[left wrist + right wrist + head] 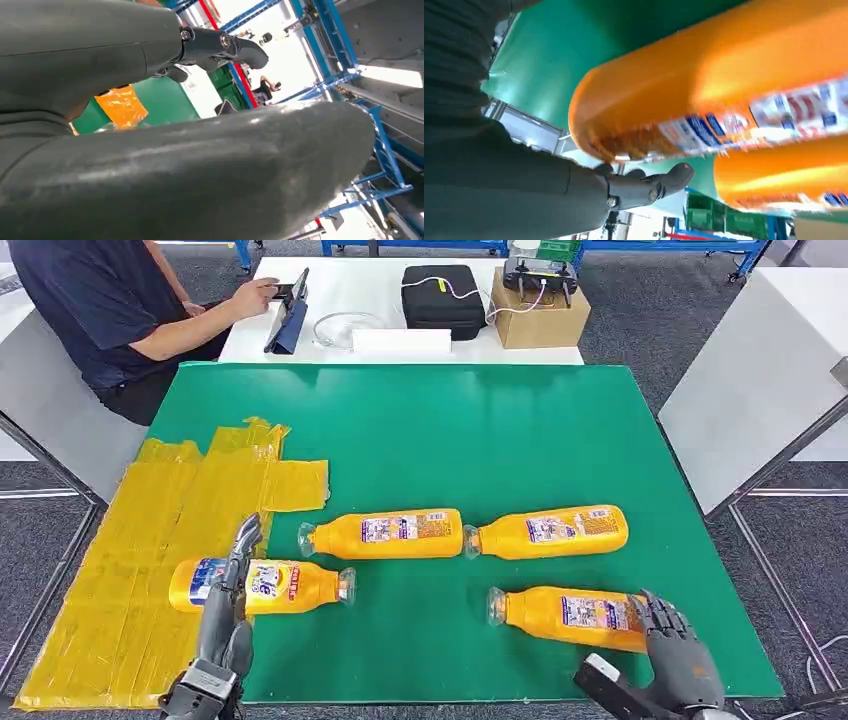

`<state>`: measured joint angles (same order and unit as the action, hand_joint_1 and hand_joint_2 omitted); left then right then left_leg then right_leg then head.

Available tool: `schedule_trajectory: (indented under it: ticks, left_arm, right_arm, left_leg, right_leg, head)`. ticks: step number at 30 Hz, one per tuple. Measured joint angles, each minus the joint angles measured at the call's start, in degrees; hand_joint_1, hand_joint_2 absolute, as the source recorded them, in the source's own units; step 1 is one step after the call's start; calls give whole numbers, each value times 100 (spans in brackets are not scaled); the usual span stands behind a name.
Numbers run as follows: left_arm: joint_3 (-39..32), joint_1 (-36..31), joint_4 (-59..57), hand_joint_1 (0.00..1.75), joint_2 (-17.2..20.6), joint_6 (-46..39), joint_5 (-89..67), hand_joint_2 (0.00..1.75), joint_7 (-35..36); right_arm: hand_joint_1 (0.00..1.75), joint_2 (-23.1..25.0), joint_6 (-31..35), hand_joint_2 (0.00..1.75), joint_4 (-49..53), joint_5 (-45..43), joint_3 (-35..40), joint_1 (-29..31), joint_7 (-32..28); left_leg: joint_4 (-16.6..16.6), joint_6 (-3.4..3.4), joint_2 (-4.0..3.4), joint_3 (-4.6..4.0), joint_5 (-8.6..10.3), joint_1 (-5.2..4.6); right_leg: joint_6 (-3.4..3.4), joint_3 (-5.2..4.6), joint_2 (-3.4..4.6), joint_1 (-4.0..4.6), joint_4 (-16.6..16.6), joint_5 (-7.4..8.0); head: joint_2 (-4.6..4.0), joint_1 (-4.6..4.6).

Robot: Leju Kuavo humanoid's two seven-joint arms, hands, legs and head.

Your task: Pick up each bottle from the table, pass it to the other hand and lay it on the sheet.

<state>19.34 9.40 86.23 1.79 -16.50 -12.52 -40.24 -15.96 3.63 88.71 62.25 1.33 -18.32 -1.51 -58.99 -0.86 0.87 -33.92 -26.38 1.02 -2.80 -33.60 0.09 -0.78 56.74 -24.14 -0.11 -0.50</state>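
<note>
A: Bottles, orange, four, all lying flat. Where on the green table?

B: One bottle on the sheet lies across the right edge of the yellow sheet, cap over the green. Middle bottle and far-right bottle lie end to end across the table's centre. Near-right bottle lies by the table's near edge, toward the right corner.

A: Left hand?

B: Above the bottle on the sheet, fingers stretched out straight over it, gripping nothing.

A: Right hand?

B: At the base of the near-right bottle, fingers spread against it; it grips nothing. The right wrist view shows the bottle just above the extended fingers.

A: Other items?

B: Person seated past the far-left corner at a white table carrying a black case and a cardboard box.
</note>
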Motion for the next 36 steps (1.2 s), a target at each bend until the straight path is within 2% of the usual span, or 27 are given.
schedule_trajectory:
  ticks: [11,12,13,14,15,18,36]
  left_arm:
    - [74,-70,0,0,17,90,42,0,0]
    - [74,-70,0,0,20,90,44,0,0]
    - [74,-71,0,0,20,90,44,0,2]
    - [72,-71,0,0,22,90,44,0,0]
    - [74,-75,0,0,24,92,44,0,0]
    - [90,-103,0,0,24,149,66,0,0]
    - [168,-297,-81,0,-26,835,367,0,7]
  right_arm:
    - [0,11,-107,175,-419,192,63,300,50]
    - [12,11,-111,175,-435,192,66,312,50]
    - [113,11,-111,175,-452,195,68,321,50]
    - [169,11,-113,175,-465,199,70,334,52]
    - [175,9,-144,175,-487,234,72,341,68]
    - [173,-37,-271,175,-608,306,90,386,136]
    - [175,-572,-468,175,-920,-111,446,470,505]
  left_leg:
    - [0,0,-1,4,0,0]
    - [0,0,-1,5,0,0]
    - [0,0,0,5,0,0]
    - [0,0,-1,7,0,0]
    - [0,0,-1,8,0,0]
    - [0,0,-1,25,-3,0]
    - [0,-1,3,78,-11,1]
  right_leg:
    - [0,1,0,1,0,0]
    - [0,2,0,1,0,0]
    - [0,3,0,1,0,0]
    - [0,3,0,0,0,0]
    - [0,4,0,0,0,0]
    - [-1,-35,0,0,-2,-1]
    - [-1,15,4,10,-19,-10]
  head:
    - [0,0]
    - [0,0]
    - [0,0]
    - [0,0]
    - [0,0]
    - [0,0]
    - [0,-2]
